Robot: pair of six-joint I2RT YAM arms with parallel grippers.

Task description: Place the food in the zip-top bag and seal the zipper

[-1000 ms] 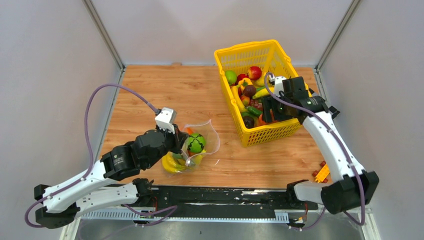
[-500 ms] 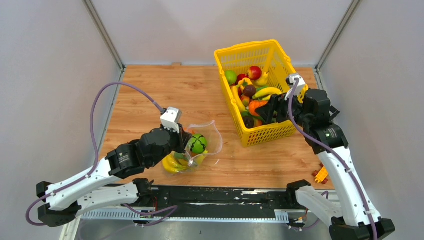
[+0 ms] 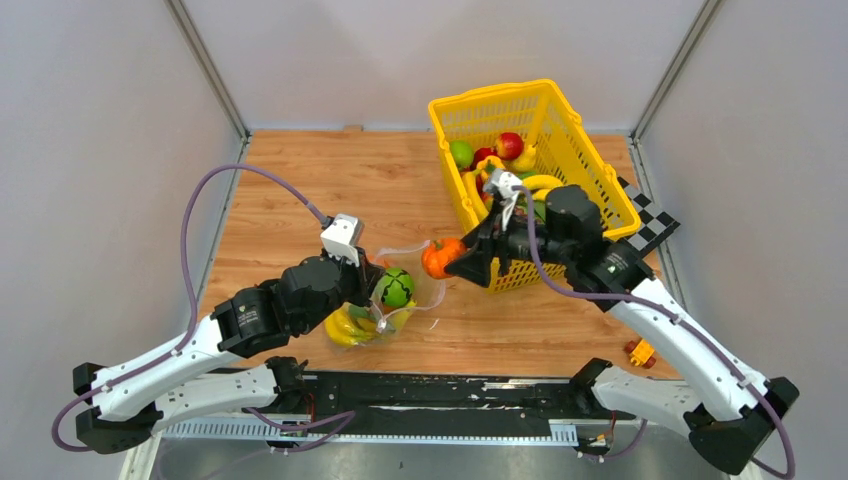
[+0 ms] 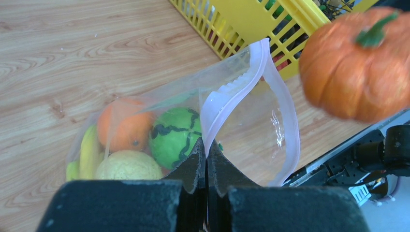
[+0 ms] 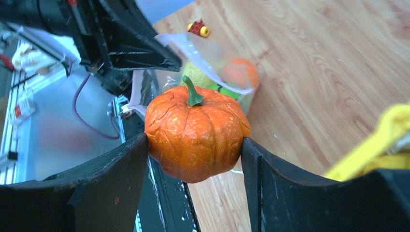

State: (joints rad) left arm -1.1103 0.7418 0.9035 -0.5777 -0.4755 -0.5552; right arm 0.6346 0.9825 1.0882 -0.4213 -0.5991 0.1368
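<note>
The left arm (image 3: pixel 190 350) rises from its base at the near left corner, elbow bent, its wrist reaching to the middle of the bench's (image 3: pixel 300 180) near edge. The left fingers (image 4: pixel 196 169) are clenched on the rim of the one zip-top bag (image 4: pixel 270 121), holding its mouth open. The whitish zipper (image 4: pixel 227 94) curves up from the pinch, and its far end is cut off behind the bag's fold.

Four kinds of food show through the plastic: one orange (image 4: pixel 123 125), one green striped ball (image 4: pixel 175 133), one pale round piece (image 4: pixel 128 166) and yellow bananas (image 4: pixel 89 145), whose number is blurred by the crinkles.

Just right of the bag's mouth, one orange pumpkin (image 5: pixel 196 133) with a green stem hangs above the bench, apart from the bag. The right fingers (image 5: pixel 270 179) grip it on both sides.

The right arm (image 3: pixel 660 320) climbs from the near right corner and stretches left across the near corner of the single yellow basket (image 3: pixel 490 95), hiding much of the heap inside. One red apple (image 3: pixel 509 145) and one green piece (image 3: pixel 460 153) are plain there; the rest cannot be counted.

A checkered board (image 3: pixel 645 215) peeks out beyond the basket. A small orange and yellow thing (image 3: pixel 640 350) at the bench's near right edge is too small to identify.
</note>
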